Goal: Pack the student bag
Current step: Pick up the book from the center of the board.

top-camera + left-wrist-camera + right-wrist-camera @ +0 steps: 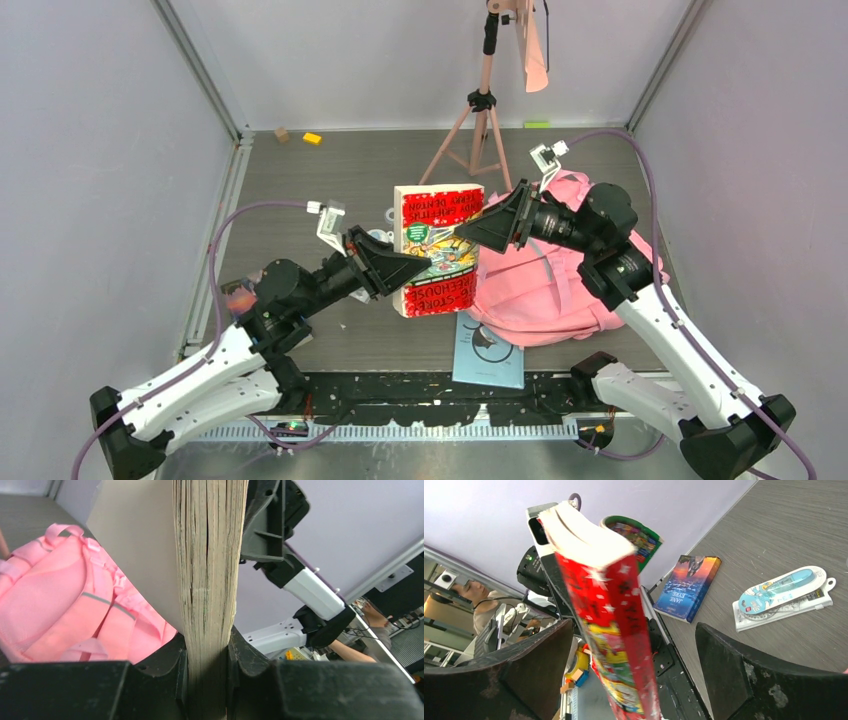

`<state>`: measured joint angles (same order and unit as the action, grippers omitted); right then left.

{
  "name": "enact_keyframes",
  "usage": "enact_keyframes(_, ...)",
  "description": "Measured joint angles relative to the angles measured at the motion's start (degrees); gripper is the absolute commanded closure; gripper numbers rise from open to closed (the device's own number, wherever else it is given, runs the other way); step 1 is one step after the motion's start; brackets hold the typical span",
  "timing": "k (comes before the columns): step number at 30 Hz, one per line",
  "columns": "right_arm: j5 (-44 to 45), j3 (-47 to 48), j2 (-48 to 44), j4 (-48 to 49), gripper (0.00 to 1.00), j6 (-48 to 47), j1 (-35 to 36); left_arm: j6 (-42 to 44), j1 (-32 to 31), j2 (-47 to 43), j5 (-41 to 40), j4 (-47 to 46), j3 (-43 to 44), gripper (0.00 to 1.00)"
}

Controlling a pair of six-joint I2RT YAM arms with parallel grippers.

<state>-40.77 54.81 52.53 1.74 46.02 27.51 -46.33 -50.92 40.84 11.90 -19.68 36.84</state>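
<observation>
Top external: left gripper (418,268) clamping red book (440,250) at its left edge, holding it above table (300,180). Right gripper (472,230) at opposite edge, jaws spread, not gripping. Student bag (555,270) lying just right of book, opening not visible. Blue booklet (488,350) lying near front edge.

Left wrist: fingers (240,655) pinching page block near one edge only; book risking pivoting or slipping, pages fanning.

Right wrist: jaws standing wide, one either side of book spine; any swing risking knocking book loose. Stationery pack (784,597) and paperback (689,587) lying on table beyond.
</observation>
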Motion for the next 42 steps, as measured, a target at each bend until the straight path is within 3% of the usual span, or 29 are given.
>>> enact_keyframes(4,-2.2,0.0,0.9,2.1,0.08,1.3,-0.2,0.0,0.0,-0.3,1.5,-2.8,0.0,1.00)
enact_keyframes(7,-5.1,0.0,2.3,6.1,0.21,4.4,-0.2,-0.3,0.1,-0.1,2.4,-3.9,0.0,1.00)
enact_keyframes(11,-9.2,0.0,3.6,12.0,0.51,8.6,-0.2,-1.2,0.1,0.9,3.4,-5.6,0.0,0.98)
enact_keyframes(12,-10.2,0.0,3.7,12.9,0.65,9.6,-0.2,-1.3,0.1,1.2,3.8,-5.9,0.0,0.95)
enact_keyframes(13,-10.9,0.0,3.7,13.5,0.73,9.9,-0.3,-1.4,0.1,1.6,4.0,-6.3,0.0,0.87)
enact_keyframes(14,-11.5,0.1,3.6,13.8,0.85,9.9,-0.3,-1.6,0.1,2.0,4.3,-6.7,0.0,0.77)
enact_keyframes(15,-12.0,0.2,3.6,13.9,0.90,9.7,-0.3,-2.1,0.1,2.2,4.6,-7.0,0.0,0.62)
enact_keyframes(16,-12.5,0.3,3.6,13.9,0.97,9.4,-0.5,-3.0,0.1,2.5,4.7,-7.6,0.0,0.52)
enact_keyframes(21,-11.1,1.4,2.9,10.1,1.00,7.5,-0.6,-2.6,0.1,3.1,4.8,-8.2,0.1,0.24)
enact_keyframes(25,-7.5,2.4,1.7,4.0,1.00,4.3,-0.6,-2.1,0.1,3.6,4.4,-6.9,0.5,0.18)
enact_keyframes(30,-4.6,4.2,1.1,-2.4,1.00,1.1,-0.5,-1.1,0.1,4.5,4.0,-3.8,1.6,0.36)
enact_keyframes(35,-1.4,6.3,1.1,-9.4,0.91,-2.3,-0.3,-0.8,0.3,7.2,4.3,-2.7,2.4,0.38)
enact_keyframes(38,1.1,7.5,1.1,-13.7,0.91,-4.3,-0.2,-1.0,0.6,9.0,4.8,-2.6,2.7,0.45)
enact_keyframes(40,2.4,7.8,1.1,-15.5,0.90,-5.4,-0.2,-1.4,0.8,10.2,4.9,-2.8,2.8,0.51)
enact_keyframes(42,4.2,8.1,1.1,-17.5,0.88,-6.1,-0.2,-2.0,1.1,11.4,5.0,-3.2,2.8,0.64)
